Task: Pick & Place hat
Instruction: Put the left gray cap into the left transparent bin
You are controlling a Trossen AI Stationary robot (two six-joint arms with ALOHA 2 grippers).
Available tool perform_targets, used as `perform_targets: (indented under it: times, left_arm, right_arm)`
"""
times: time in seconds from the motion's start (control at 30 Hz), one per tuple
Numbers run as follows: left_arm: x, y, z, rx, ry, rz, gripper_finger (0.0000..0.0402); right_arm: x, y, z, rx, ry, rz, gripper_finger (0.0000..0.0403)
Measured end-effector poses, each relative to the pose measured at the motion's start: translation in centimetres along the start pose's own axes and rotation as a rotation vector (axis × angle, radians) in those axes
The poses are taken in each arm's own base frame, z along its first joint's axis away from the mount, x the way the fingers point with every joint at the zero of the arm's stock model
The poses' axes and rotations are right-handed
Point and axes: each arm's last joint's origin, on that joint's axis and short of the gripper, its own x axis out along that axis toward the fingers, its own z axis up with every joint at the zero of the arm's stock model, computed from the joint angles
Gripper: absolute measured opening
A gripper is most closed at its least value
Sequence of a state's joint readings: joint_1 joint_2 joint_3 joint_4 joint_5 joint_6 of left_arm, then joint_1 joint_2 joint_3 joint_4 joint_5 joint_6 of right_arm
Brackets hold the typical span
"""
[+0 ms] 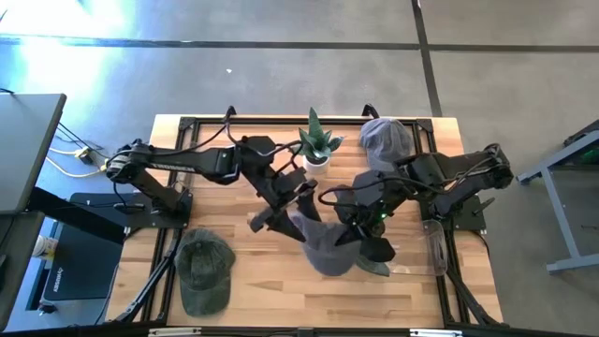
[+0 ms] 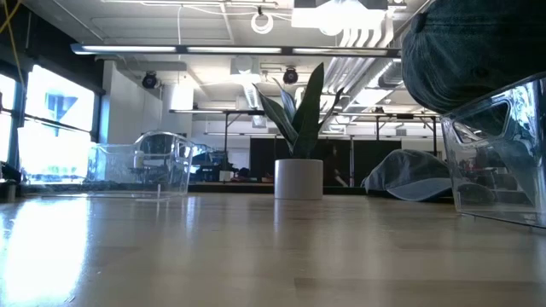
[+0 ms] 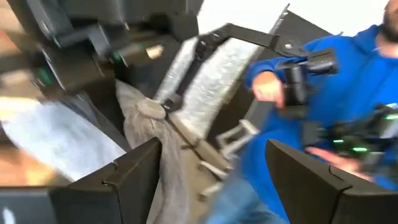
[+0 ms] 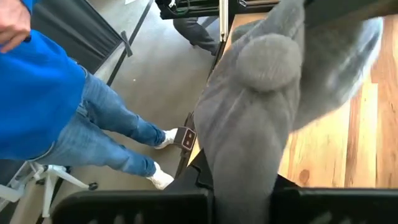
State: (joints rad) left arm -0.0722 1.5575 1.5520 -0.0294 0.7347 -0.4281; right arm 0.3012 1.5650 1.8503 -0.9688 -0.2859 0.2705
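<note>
step: handover of grey hat (image 1: 329, 251) | right claw (image 1: 360, 232) clamps it, just front of plant (image 1: 317, 146) | left claw (image 1: 285, 211) spread (just beside) | next: carry to placement

Grey hat (image 1: 328, 251), green cap (image 1: 204, 271)

Grey hat (image 4: 261, 118) hangs from right gripper (image 4: 242, 202), crown button visible, fabric pinched between dark fingers (image 4: 137, 208). Wooden table (image 4: 348, 137) behind hat. Beyond table edge, concrete floor with person in blue top (image 4: 37, 93), jeans, white shoes.
</note>
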Motion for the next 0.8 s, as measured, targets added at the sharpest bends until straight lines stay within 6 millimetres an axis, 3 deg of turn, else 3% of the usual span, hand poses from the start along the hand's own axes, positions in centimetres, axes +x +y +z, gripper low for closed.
perform_targets:
  times: [0.23, 0.53, 0.8]
  left_arm:
    - [0.4, 0.2, -0.4, 0.130, -0.032, 0.208, 0.0257]
    - [1.6, 0.5, -1.7, -0.006, 0.042, 0.147, 0.0255]
    - [2.7, 0.4, -2.3, 0.025, 0.034, 0.216, 0.0249]
  right_arm:
    - [0.0, -0.1, 0.0, -0.018, -0.008, -0.026, 0.0005]
    - [0.0, -0.1, 0.0, -0.029, -0.013, -0.045, 0.0006]
    - [-0.1, -0.1, 0.2, -0.030, -0.028, -0.043, 0.0005]
